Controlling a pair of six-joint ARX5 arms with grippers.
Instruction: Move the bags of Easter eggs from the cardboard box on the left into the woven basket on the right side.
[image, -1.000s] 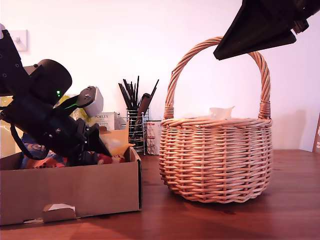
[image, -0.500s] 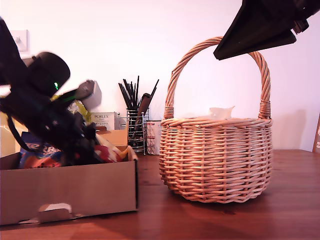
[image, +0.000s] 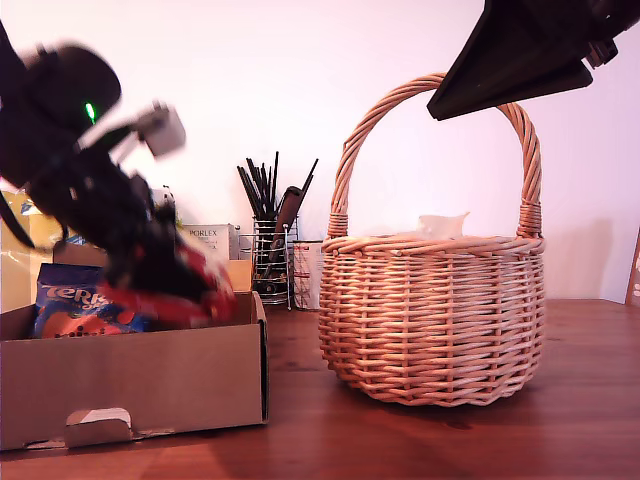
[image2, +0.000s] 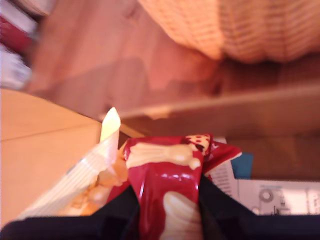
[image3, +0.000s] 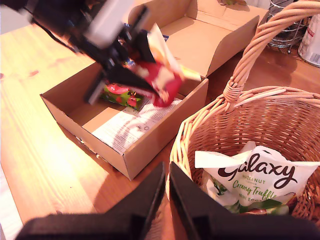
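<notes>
My first gripper (image: 172, 282) hangs just above the cardboard box (image: 130, 375) at the exterior view's left, shut on a red bag of Easter eggs (image2: 167, 182). A cream-yellow pouch (image2: 87, 175) rides up beside the red one; I cannot tell whether it is clamped too. A dark blue pouch (image: 72, 305) stands inside the box. The woven basket (image: 435, 320) sits at the exterior view's right with a white Galaxy bag (image3: 255, 180) inside. My second gripper (image3: 167, 197) hovers over the basket's rim beside the handle, shut with nothing in it.
A wire utensil holder (image: 272, 258) and small cartons (image: 210, 240) stand behind the box and basket. The cardboard box's open lid lies beyond it. A green-and-red pouch (image3: 122, 95) and a printed sheet (image3: 132, 125) lie on the box floor.
My first gripper has risen out of the box with the red bag, moving up and back. The second gripper and basket have not moved.
</notes>
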